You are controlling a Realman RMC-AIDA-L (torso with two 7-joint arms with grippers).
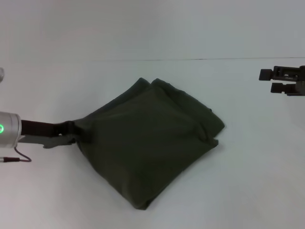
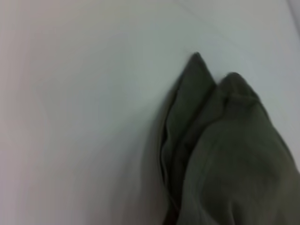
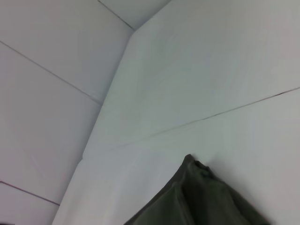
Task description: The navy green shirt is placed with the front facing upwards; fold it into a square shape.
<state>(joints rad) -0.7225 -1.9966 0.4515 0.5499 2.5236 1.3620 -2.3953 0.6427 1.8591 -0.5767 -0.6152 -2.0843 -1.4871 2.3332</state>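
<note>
Already folded into a rough square at the middle of the table (image 1: 257,181), the shirt (image 1: 147,143) is pinched at its left corner by the left pincer (image 1: 71,132), while the right pincer (image 1: 274,81) is held open, well apart; soft, limp cloth is best gripped at corners.

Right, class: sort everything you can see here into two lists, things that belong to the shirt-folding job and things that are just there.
Part of the job:
- navy green shirt, already folded into a rough square
- left gripper, at the shirt's left corner
- right gripper, off to the right, clear of the shirt

Just there:
- white table
</note>
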